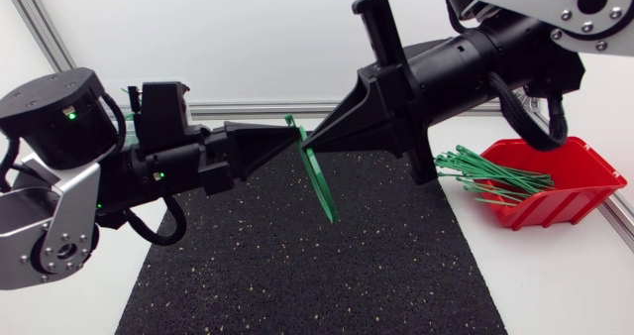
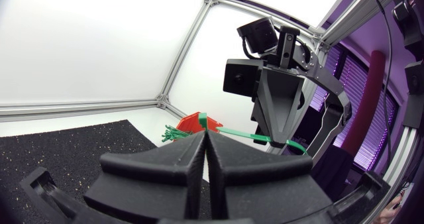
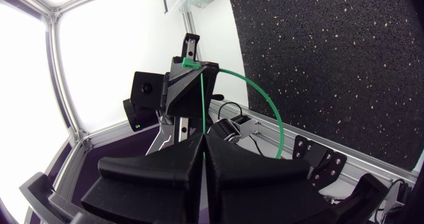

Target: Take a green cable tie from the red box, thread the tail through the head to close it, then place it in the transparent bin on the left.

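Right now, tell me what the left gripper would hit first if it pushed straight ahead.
Probably the right gripper: its tip faces the left gripper almost nose to nose, with only the green cable tie they both pinch between them.

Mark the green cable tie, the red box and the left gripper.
green cable tie (image 1: 321,188): head view, on the hanging strap.
red box (image 1: 567,207): head view, on the front wall.
left gripper (image 1: 294,143): head view, between the fingertips.

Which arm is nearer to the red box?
Right. The right arm passes close beside the red box; the left arm is at the mat's opposite side. The left tool and right tool meet mid-mat, both shut on one cable tie.
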You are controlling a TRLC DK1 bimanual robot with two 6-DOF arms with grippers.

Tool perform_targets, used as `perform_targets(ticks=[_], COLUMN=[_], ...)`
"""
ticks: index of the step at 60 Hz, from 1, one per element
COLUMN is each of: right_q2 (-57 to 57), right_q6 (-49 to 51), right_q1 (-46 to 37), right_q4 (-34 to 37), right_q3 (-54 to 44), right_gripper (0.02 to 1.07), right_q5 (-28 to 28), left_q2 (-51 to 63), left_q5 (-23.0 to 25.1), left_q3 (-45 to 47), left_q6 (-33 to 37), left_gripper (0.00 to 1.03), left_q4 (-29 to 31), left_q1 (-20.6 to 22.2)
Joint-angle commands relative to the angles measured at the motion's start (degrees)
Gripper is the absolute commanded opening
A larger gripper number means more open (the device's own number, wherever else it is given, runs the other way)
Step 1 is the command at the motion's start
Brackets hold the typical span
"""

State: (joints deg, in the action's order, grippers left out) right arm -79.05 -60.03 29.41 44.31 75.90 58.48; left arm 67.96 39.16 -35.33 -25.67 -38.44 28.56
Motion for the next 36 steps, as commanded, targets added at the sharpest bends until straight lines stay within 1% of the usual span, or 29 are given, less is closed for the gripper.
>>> perform_targets(ticks=[1,13,30,36], right_q2=[1.0,1.0,1.0,1.0], right_q6=[-1.67,-1.76,-1.76,-1.76], right_q1=[0.3,1.35,0.65,0.83], right_q4=[-0.63,-0.9,-0.9,-0.9], right_q3=[-0.49,-0.14,-0.31,-0.58], right_gripper=[0.08,0.08,0.08,0.08], right_q5=[0.23,0.23,0.32,0.23], left_q2=[0.41,1.91,1.38,1.21], left_q5=[0.75,0.66,0.57,0.48], left_q3=[1.14,1.05,1.14,1.05], left_q6=[-0.43,-0.17,-0.26,-0.26], left_gripper=[0.03,0.03,0.03,0.03], left_q4=[-0.85,-1.03,-1.03,-1.03], left_q1=[-0.17,1.15,2.73,2.73])
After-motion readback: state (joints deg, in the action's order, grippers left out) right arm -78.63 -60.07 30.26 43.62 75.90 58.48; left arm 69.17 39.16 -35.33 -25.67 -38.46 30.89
